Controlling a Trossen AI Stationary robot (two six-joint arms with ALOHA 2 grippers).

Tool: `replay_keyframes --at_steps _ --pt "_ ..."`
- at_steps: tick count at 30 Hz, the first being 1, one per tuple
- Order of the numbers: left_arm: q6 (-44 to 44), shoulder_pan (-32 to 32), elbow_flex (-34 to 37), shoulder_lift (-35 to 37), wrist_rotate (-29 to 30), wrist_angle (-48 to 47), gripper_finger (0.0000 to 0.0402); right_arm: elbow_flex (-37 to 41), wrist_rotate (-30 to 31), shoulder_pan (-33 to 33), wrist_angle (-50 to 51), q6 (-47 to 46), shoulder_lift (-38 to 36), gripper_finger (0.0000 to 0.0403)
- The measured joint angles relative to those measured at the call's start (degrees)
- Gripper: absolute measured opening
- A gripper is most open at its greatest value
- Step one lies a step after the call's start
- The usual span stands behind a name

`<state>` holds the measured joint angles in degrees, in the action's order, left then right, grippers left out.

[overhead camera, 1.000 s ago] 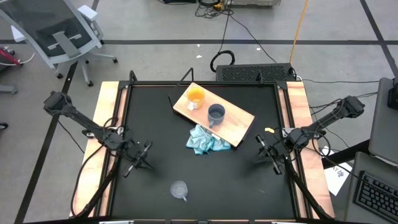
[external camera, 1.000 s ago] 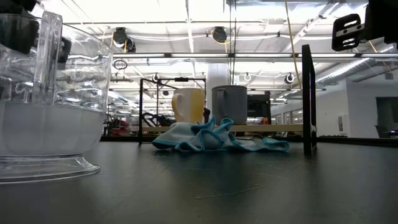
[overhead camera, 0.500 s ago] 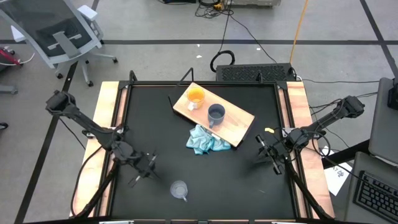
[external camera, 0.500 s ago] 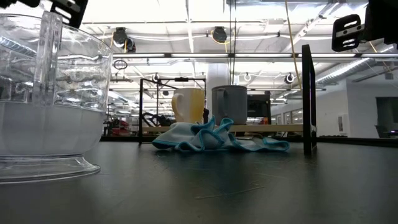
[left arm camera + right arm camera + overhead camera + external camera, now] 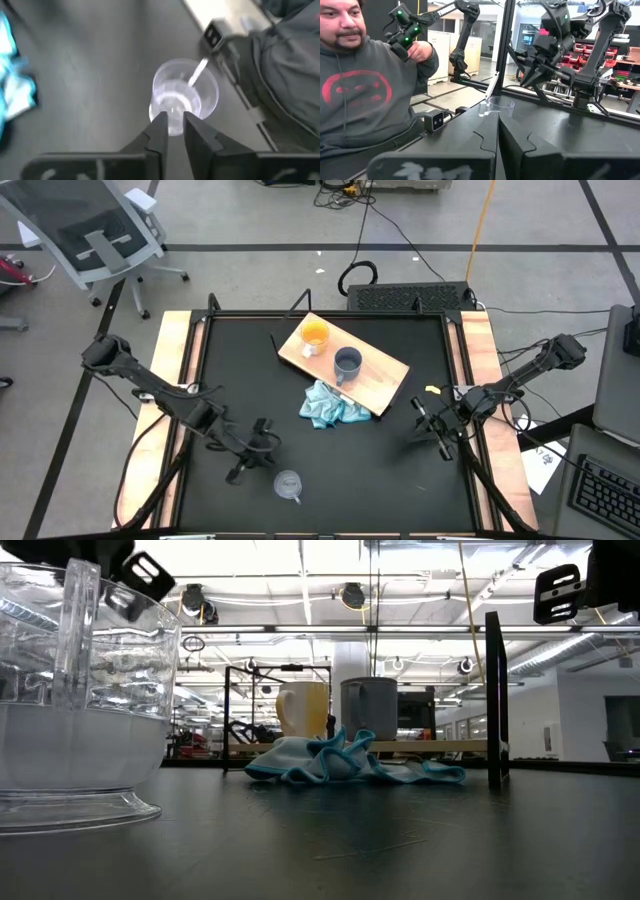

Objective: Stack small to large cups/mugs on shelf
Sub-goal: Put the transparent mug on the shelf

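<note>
The orange mug [image 5: 314, 334] and the grey-blue mug [image 5: 347, 363] stand side by side on the wooden board [image 5: 385, 376] at the back of the table [image 5: 390, 470], while the clear cup [image 5: 288, 484] stands alone near the front edge, looking empty with only a thin handle at its side. The left gripper [image 5: 262, 452] hangs just behind the clear cup, fingers nearly together and gripping nothing (its wrist view looks straight down into the cup). The right gripper [image 5: 428, 429] waits at the right edge, seemingly closed and empty; its wrist view shows a person in a grey hoodie [image 5: 365, 95], and the low view sets the blue cloth [image 5: 345, 762] before the mugs.
</note>
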<state>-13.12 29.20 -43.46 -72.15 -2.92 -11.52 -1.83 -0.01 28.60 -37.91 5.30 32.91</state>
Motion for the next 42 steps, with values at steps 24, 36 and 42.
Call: replay_keyframes --at_steps 24,36,42 --pt "-16.15 -10.72 -15.22 -14.76 -13.72 -13.72 0.0244 0.00 0.00 0.00 0.12 -0.08 0.01 0.0004" --pt "-27.20 -10.82 -15.25 -20.30 -21.10 -15.62 0.0244 -0.02 0.00 0.00 2.39 -0.33 0.04 0.0004" --pt "-29.42 -10.44 -15.23 -20.40 -20.99 -14.81 0.0243 -0.02 0.00 0.00 4.26 -0.68 0.04 0.0004"
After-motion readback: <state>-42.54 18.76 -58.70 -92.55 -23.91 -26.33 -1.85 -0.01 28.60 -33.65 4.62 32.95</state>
